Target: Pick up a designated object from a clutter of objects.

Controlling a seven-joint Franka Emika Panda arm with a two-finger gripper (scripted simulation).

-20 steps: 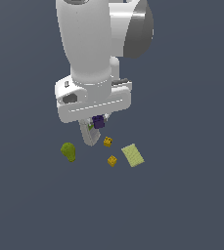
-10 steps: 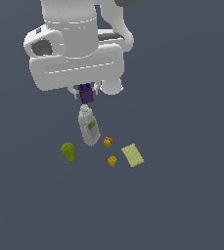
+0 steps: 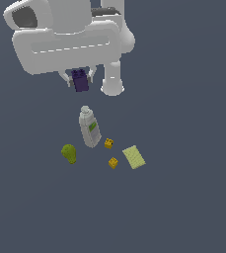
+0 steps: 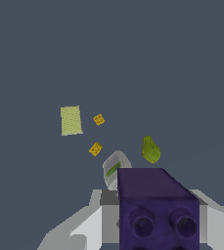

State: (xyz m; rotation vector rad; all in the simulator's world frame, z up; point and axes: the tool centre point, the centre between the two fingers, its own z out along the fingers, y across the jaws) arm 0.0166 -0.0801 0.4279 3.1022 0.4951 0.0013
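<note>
Exterior view high and distant, wrist view looking down past the tool [image 4: 157, 215], both sharing the clutter.

Flat dark blue-grey floor [image 3: 193, 197] well below the gripper [image 3: 79, 81], a grey bottle with green label [image 3: 90, 127] lying nearest beneath it, green pear-shaped fruit [image 3: 69, 153], two small yellow studded bricks [image 3: 109, 143], pale yellow-green flat pad [image 3: 133, 156] farther off

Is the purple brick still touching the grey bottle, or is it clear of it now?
Apart. In the exterior view the purple brick sits clamped in the gripper, with plain bare background between it and the grey bottle below.
</note>
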